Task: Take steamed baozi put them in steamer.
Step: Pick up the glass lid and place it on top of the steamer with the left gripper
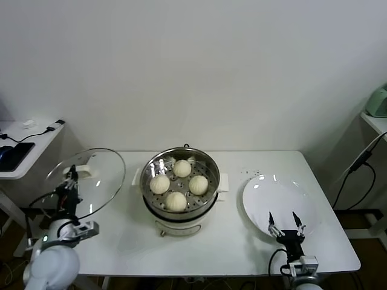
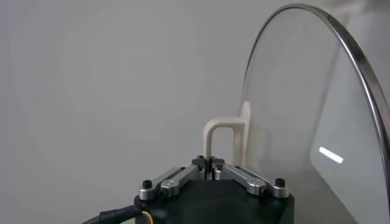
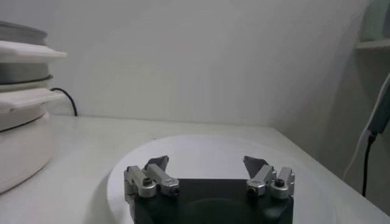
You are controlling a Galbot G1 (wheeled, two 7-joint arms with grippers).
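Several cream-white steamed baozi (image 1: 176, 201) lie on the perforated tray inside the shiny steamer (image 1: 150, 175), which stands mid-table on its cream base. At the table's left edge my left gripper (image 1: 71, 180) is shut on the cream loop handle (image 2: 220, 129) of the round glass lid (image 1: 97, 178), holding it tilted in the air, apart from the steamer. The left gripper (image 2: 209, 163) pinches the handle's thin leg. My right gripper (image 1: 285, 222) hangs open over the near edge of the bare white plate (image 1: 272, 193), nothing between its fingers (image 3: 155, 165). The steamer's side (image 3: 18, 122) shows in the right wrist view.
The white table (image 1: 236, 248) carries the steamer and the plate (image 3: 201, 149). A side table with a dark device and cables (image 1: 15, 154) stands at the left. A shelf with a pale green object (image 1: 378, 101) and a hanging cable (image 1: 361, 162) are at the right.
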